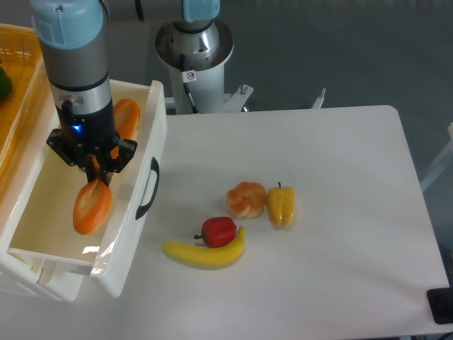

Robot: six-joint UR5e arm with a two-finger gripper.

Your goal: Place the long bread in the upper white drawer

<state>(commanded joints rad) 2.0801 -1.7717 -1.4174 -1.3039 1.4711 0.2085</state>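
My gripper point(94, 164) clamped on long bread point(93, 204), left of frame, over upper white drawer point(141, 152). I go low, then let go gently.

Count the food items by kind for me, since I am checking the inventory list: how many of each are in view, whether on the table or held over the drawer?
Long bread, held by the gripper: 1
Round bun: 1
Yellow pepper: 1
Red pepper: 1
Banana: 1
Green item in the basket, cut off by the frame edge: 1
Total: 6
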